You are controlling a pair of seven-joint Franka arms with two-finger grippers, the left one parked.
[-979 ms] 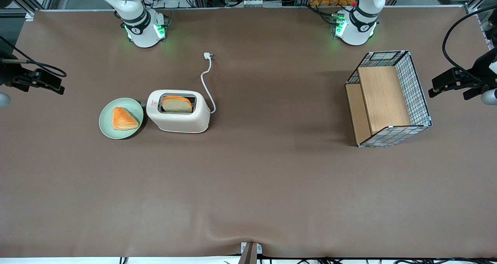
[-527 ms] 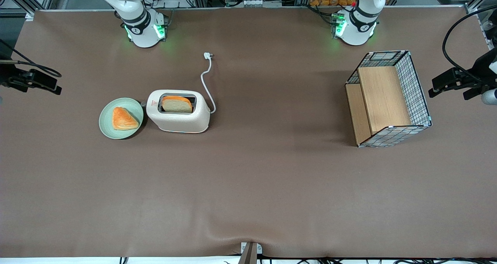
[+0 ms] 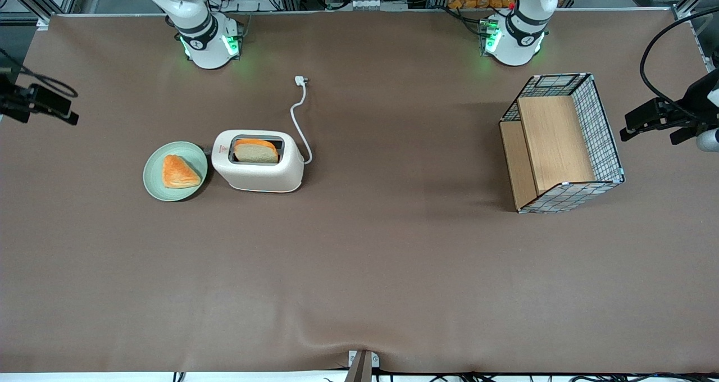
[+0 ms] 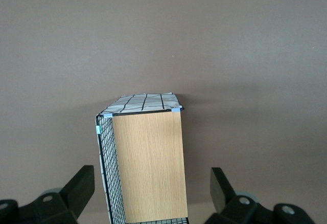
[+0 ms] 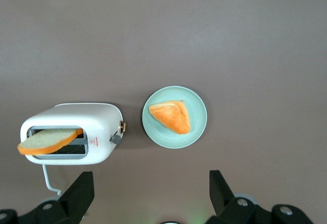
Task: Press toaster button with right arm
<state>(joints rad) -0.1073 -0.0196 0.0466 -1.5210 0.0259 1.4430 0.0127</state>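
Observation:
The cream-white toaster stands on the brown table with a bread slice in its slot. The toaster button is a small grey tab on the narrow end facing the green plate. It also shows in the right wrist view, on the toaster. My right arm's gripper hangs at the working arm's end of the table, well apart from the toaster. In the right wrist view the gripper is open and empty, high above the table, with its black fingers spread wide.
A green plate with a triangular orange pastry sits right beside the toaster's button end. The white cord runs from the toaster toward the arm bases. A wire-and-wood basket lies toward the parked arm's end.
My right gripper has drawn back toward the working arm's end of the table and a little farther from the front camera. The toaster, bread and plate have not moved.

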